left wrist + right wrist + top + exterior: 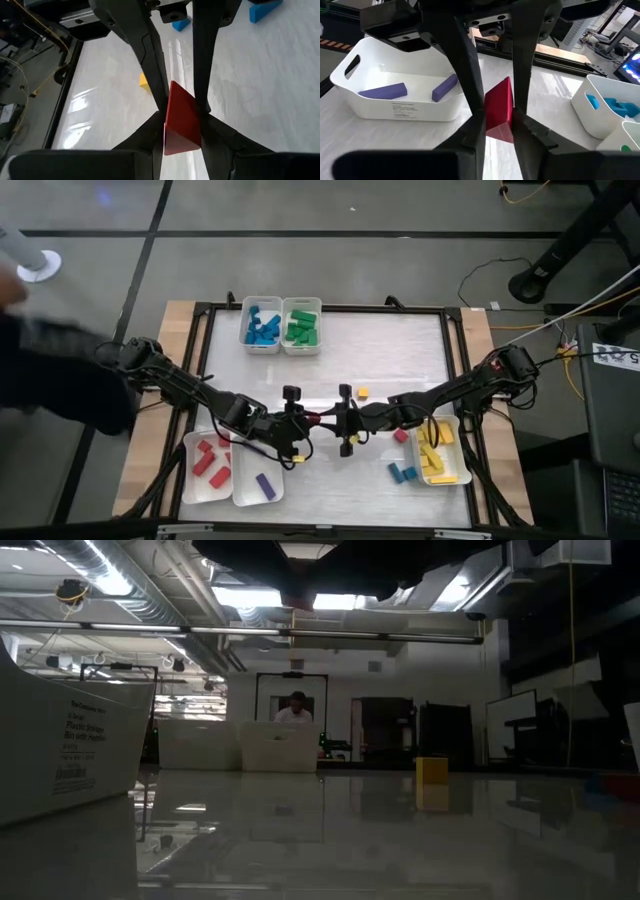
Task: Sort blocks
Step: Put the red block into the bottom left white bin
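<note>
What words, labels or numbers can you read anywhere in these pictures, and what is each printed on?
None can be read for certain.
White tray, low view: several lines of print, too blurred.
Purple-block tray, right wrist view: small label, too small.
White tag beside the table, high view: dark marks, illegible.

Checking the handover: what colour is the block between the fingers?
Red block, clearest in the left wrist view.

The white tray (pixel 70 745) in the low view carries printed lines, too small to read. The purple-block tray (pixel 400 82) bears a small label, possibly product text, also illegible.
</note>
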`<state>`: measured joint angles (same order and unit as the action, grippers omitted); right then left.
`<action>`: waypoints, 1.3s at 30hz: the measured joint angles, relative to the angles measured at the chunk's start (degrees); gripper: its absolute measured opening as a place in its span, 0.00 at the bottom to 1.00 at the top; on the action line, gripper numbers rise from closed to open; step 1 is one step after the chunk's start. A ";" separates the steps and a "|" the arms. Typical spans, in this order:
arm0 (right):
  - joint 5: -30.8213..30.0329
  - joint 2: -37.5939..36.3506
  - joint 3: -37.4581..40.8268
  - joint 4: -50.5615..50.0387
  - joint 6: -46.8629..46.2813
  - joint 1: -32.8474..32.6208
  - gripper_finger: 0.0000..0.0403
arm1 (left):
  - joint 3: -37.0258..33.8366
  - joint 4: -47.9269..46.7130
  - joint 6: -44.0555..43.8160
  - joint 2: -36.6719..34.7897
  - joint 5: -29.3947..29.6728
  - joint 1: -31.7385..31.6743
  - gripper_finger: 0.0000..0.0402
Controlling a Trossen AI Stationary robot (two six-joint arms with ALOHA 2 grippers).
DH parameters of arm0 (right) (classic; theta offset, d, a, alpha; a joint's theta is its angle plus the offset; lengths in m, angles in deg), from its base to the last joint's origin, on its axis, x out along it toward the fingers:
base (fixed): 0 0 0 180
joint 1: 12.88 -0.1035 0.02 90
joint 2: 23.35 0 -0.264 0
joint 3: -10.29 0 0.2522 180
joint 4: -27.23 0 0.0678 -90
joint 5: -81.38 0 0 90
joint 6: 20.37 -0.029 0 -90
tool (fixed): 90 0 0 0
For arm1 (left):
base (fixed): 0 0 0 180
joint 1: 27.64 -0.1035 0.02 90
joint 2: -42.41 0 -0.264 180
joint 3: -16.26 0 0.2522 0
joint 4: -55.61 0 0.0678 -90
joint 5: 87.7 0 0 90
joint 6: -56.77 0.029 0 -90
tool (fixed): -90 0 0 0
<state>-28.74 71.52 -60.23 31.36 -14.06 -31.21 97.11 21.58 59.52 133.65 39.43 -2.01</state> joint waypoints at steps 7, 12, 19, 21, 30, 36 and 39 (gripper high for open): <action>0.07 0.00 -0.02 -0.07 0.02 -0.02 0.20 | 0.00 -0.12 -5.82 0.00 0.14 0.44 0.23; 0.35 0.00 -0.02 0.07 0.15 -0.02 0.22 | 0.00 -0.06 -7.20 0.00 0.11 0.47 0.23; 1.56 0.02 -0.02 0.07 0.15 -0.01 0.19 | 0.00 0.00 -7.33 0.00 -0.11 0.52 0.24; 2.46 0.04 -0.02 0.15 0.17 0.00 0.19 | 0.00 0.22 -7.55 0.00 -0.34 0.20 0.25; 2.78 0.09 0.00 0.02 0.26 0.02 0.19 | 0.00 0.20 -11.66 0.00 -0.26 -0.12 0.40; 2.81 0.09 0.00 0.07 0.26 0.00 0.19 | 0.00 0.22 -11.79 0.00 -0.20 -0.14 0.39; 2.82 0.11 0.00 0.11 0.26 0.00 0.19 | 0.00 0.24 -12.42 0.00 -0.22 -0.12 0.35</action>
<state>-25.92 71.63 -60.23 31.46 -13.80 -31.20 97.11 21.82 47.10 133.65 39.21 -2.12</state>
